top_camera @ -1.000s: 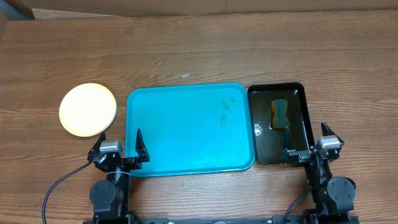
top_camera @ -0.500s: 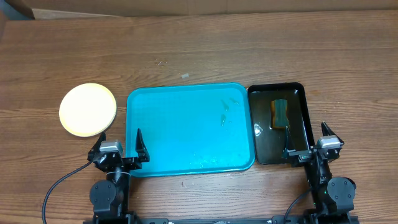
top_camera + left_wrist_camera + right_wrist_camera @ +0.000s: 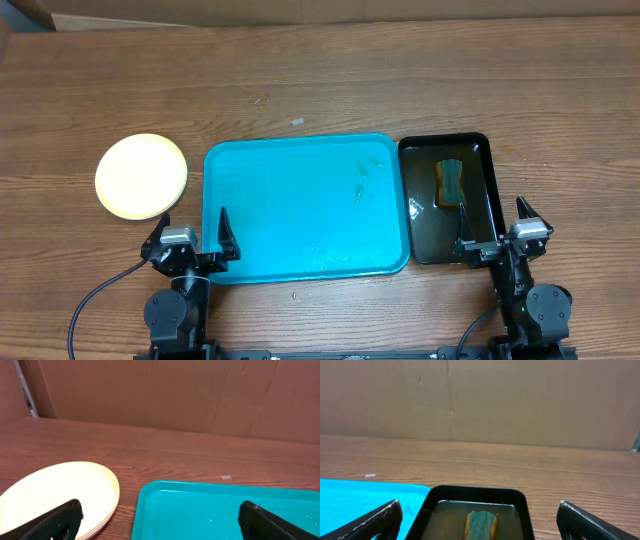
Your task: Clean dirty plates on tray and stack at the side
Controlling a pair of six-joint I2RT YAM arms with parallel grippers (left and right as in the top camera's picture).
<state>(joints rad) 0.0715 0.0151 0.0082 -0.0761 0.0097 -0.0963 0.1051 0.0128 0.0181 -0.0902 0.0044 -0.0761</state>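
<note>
Wood-grain table (image 3: pixel 400 80) fills the overhead view, with brown cardboard along its far edge. Nothing has shifted over the last second: both arms are parked at the near edge and every object lies where it did.

The left gripper (image 3: pixel 191 228) has its jaws spread wide and holds nothing. It sits at the near left corner of the turquoise tray (image 3: pixel 300 170). The right gripper (image 3: pixel 490 232) is likewise spread and empty, at the near end of the black tray (image 3: pixel 480 141).

The turquoise tray carries no plates, only a few small specks and what look like water droplets. The clean-looking plates (image 3: pixel 141 176) sit off the tray, just beside its left edge, on the bare table. From above they read as 1 pale yellow disc. The left wrist view shows layered rims under that top plate, so it is a stack, though the count cannot be confirmed. No red-orange smear shows on the top plate.

The black tray holds shallow liquid and a green and yellow sponge (image 3: pixel 451 183).

Judging by this layout and the stillness, the task appears finished, with the arms resting and no further step pending.
</note>
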